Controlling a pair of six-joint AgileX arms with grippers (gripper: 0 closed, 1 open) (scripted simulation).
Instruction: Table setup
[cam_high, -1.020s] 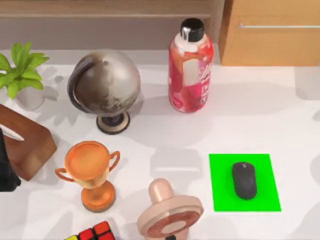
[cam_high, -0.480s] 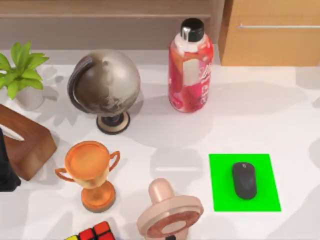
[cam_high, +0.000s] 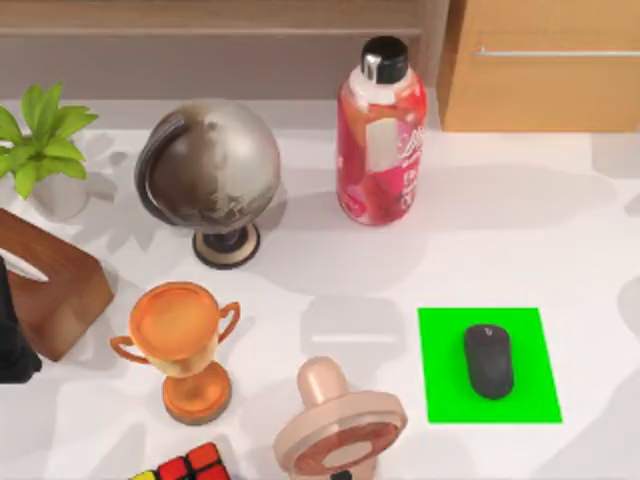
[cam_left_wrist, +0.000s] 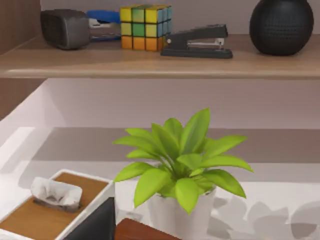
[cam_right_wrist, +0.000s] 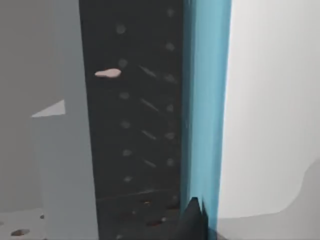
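Left arm (cam_high: 12, 345) sits parked at the worktop's left edge (pincer opening: cannot tell). Black mouse (cam_high: 488, 361) lies on the green mat (cam_high: 442, 365).

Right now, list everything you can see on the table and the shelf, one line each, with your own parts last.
mouse: 1, dark grey, on the green mat
mat: 1, bright green, table's right half
bottle: 1, red-pink with black cap, upright at the back
globe: 1, grey-brown, left of the bottle
trophy: 1, orange, in front of the globe
fan: 1, pink, near edge, between trophy and mat
plant: 1, green in white pot, back left
wooden box: 1, brown, left edge
tissue box: 1, white and wood, beside the plant
Rubik's cube: 1, multicoloured, near edge; a second one on the shelf
stapler: 1, black, shelf
left arm: 1, black, left edge
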